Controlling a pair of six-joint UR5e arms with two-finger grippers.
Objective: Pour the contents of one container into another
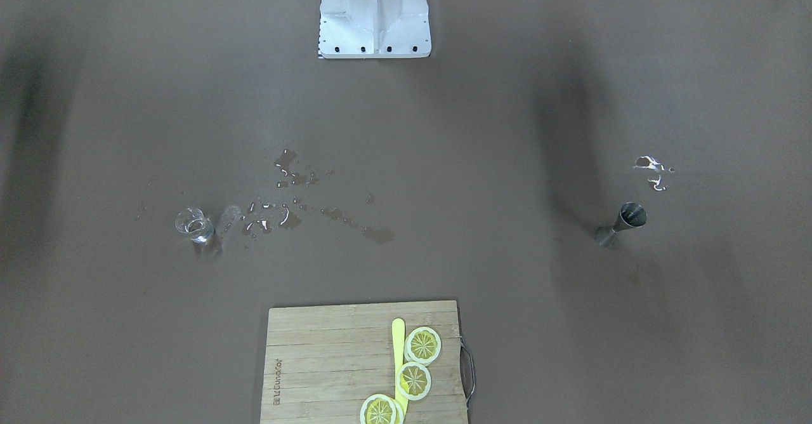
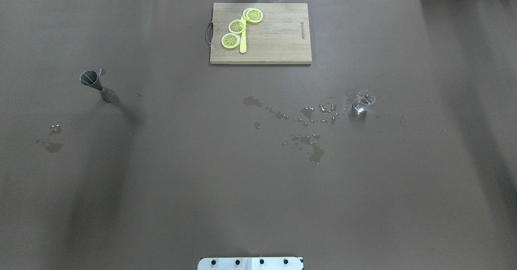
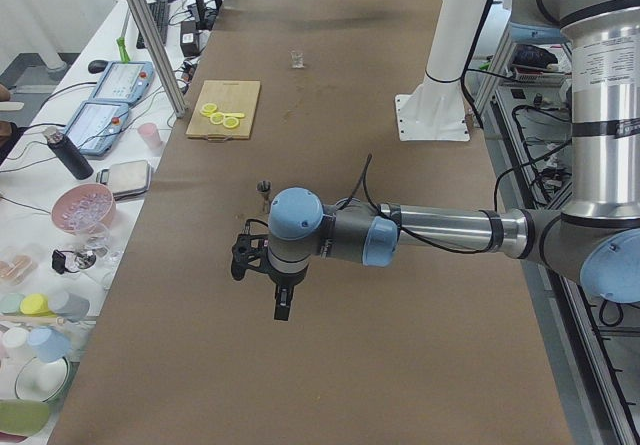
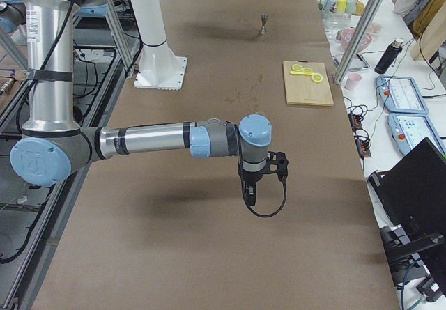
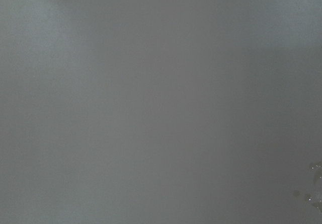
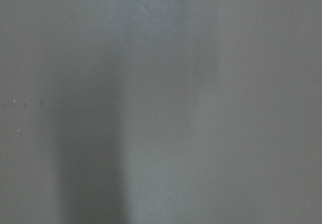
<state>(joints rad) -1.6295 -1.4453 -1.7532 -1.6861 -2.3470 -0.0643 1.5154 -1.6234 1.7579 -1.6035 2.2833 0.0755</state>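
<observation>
Spilled water [image 2: 311,118] lies scattered across the middle of the table [image 2: 258,205]. At its right end the tumbler [image 2: 363,102] stands upright with a little clear liquid in it. Slightly farther, well to the left, the jigger [image 2: 98,86] stands upright; what it holds cannot be seen. At the far edge a board [image 2: 278,39] carries lemon slices [image 2: 236,26]. The left arm [image 3: 420,230] hangs over the table's left part, its jaws pointing down, well apart from the jigger. The right arm [image 4: 160,139] hangs likewise at the right end, well apart from the tumbler. Whether either set of jaws is released or clenched I cannot tell.
</observation>
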